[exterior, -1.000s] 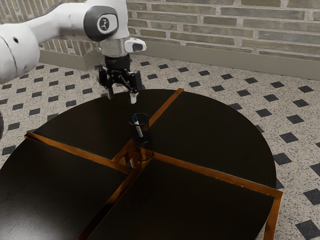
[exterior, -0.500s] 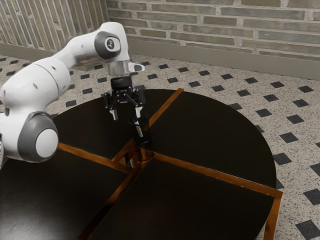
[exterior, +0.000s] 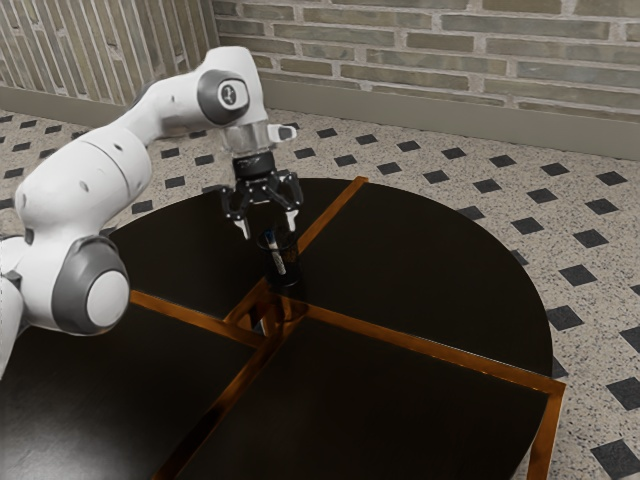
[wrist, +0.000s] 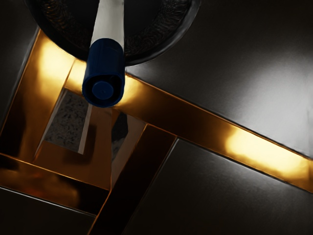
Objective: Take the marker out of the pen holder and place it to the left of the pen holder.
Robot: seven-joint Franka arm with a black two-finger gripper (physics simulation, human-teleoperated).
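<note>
Marker (exterior: 277, 256) is held at a slant in the holder (exterior: 289, 264), its blue cap (wrist: 103, 73) raised toward the hand (exterior: 269, 228). The hand is poised above the holder, its fingers spread apart, with nothing gripped. The cap seems to be the part most easily reached, but if the descent is made off-centre, the holder's rim could be struck by a fingertip, and the holder could be pushed or tipped. If the fingers are closed too low, the rim might be pinched along with the marker, and both would be lifted. If only the cap's end is caught, the grip may be lost through the slant, or the cap could be pulled off. Should the lift be made sideways before the tip is cleared, the holder would probably be dragged over. Care is also called for by the opening (exterior: 262, 322) beside the holder: if the marker is released near it, or is dropped from a height onto the worktop (exterior: 430, 275), it could be rolled into that opening and lost.
</note>
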